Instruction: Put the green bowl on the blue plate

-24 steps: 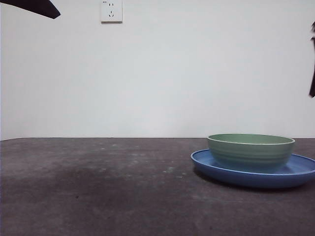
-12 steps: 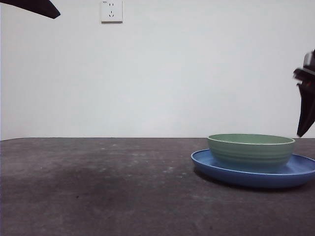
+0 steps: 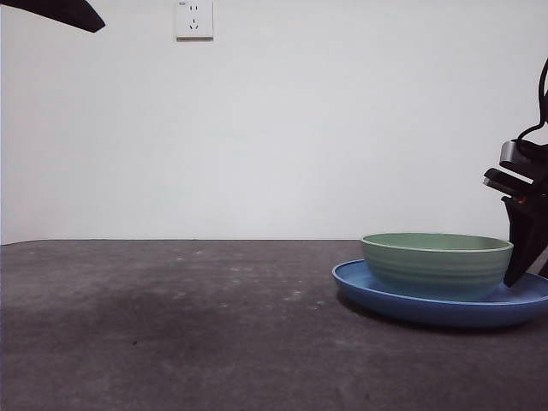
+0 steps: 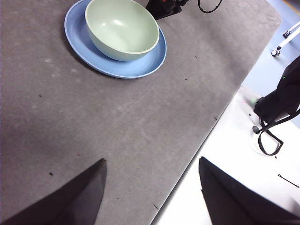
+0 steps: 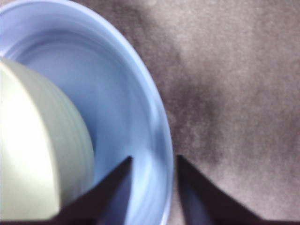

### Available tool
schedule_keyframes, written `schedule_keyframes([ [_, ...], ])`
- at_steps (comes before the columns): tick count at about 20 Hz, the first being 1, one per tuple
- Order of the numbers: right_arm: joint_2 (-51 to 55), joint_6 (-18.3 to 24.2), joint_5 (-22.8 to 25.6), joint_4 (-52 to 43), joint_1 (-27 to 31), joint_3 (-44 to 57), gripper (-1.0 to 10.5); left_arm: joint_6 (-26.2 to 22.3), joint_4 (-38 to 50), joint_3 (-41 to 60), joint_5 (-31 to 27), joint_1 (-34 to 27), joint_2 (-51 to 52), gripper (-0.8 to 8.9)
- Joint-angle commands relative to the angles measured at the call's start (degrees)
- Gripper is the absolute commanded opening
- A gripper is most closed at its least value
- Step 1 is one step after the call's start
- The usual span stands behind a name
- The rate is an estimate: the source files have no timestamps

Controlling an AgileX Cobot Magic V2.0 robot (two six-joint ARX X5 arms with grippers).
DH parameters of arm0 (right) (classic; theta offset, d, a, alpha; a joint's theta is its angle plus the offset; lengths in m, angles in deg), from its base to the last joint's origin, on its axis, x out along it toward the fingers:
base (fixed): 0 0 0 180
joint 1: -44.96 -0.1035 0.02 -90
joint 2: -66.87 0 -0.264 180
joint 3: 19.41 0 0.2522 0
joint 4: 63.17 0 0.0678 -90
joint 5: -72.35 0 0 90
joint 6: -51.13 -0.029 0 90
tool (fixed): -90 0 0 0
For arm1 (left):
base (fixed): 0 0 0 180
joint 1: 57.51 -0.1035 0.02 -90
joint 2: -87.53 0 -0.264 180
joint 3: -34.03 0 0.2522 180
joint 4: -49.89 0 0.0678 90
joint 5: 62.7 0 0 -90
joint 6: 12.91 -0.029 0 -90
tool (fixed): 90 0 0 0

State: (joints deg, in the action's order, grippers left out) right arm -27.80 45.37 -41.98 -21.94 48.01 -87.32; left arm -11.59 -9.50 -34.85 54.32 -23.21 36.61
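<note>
- Your dark grey table [image 3: 171,325] fills the lower half of the front view, with a white wall [image 3: 342,120] behind it and a wall socket [image 3: 193,19] high on that wall.
- You see the blue plate [image 3: 377,291] lying flat on the table toward the right side of the front view.
- The green bowl [image 3: 436,261] sits upright inside the blue plate, resting on it, rim up and nothing in it.
- Your right gripper [image 5: 152,161] is down at the plate's edge just beside the bowl; its jaws stand apart, one on each side of the plate's rim, gripping nothing.
- In the front view it shows as a dark shape at the right edge, next to the bowl.
- Your left gripper [image 4: 152,164] hangs high, well away from the plate, jaws spread wide and holding nothing.
</note>
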Motion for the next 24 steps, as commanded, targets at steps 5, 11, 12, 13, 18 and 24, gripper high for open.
schedule_keyframes([
  [5,-1.1,0.1,0.8,-1.4,0.2,-0.4,0.1,-0.7,0.4,-0.4,0.3,0.3,-0.3,3.16],
  [11,0.3,-1.3,-2.8,-1.4,0.2,-0.4,0.1,-0.7,0.4,-0.4,0.3,0.3,-0.3,3.16],
  [12,1.2,-1.6,-3.5,-1.4,0.2,-0.4,0.1,-0.7,0.4,-0.4,0.3,0.3,-0.3,3.16],
  [13,2.0,-1.8,-4.3,-1.4,0.2,-0.4,0.1,-0.7,0.4,-0.4,0.3,0.3,-0.3,3.16],
  [18,7.3,-4.5,-6.5,-1.5,-0.1,-0.4,0.1,-0.7,0.5,-0.4,0.3,0.3,-0.3,3.16],
  [24,9.6,-8.7,-7.0,-3.2,-5.8,-0.7,0.1,-0.7,0.5,-0.4,0.3,0.3,-0.3,3.16],
])
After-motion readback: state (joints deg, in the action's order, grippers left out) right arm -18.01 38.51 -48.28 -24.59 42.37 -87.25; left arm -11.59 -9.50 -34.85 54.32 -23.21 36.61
